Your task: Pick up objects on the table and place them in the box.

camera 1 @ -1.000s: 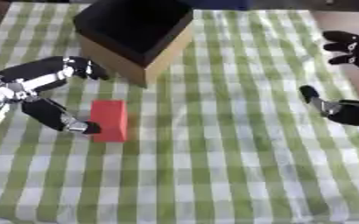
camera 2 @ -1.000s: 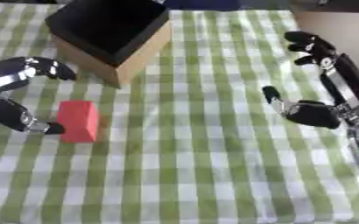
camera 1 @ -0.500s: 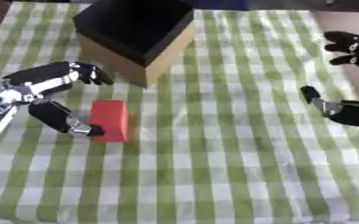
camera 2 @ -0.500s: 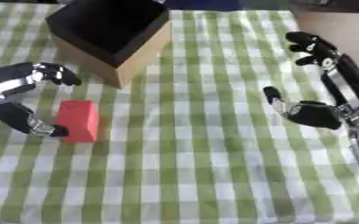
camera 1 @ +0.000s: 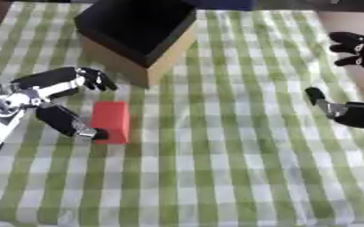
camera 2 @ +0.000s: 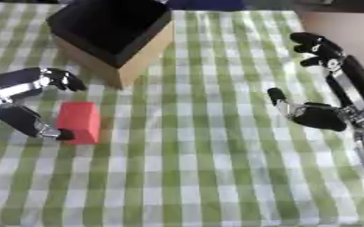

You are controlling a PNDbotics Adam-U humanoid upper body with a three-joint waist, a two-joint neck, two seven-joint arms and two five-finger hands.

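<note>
Left hand (camera 1: 41, 99) has crept closer to the red rectangular block (camera 1: 110, 121): thumb now touching its near-left corner, fingers curled just beyond it. Block lies on the green checked tablecloth (camera 1: 231, 168), near the black-lined cardboard box (camera 1: 138, 37). Right hand (camera 2: 321, 111) hangs spread open.

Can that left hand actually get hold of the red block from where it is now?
Probably yes. The left hand is open right beside the red block, its thumb tip at the block's near corner and its fingers arched above. Nothing lies between them on the checked cloth.
</note>
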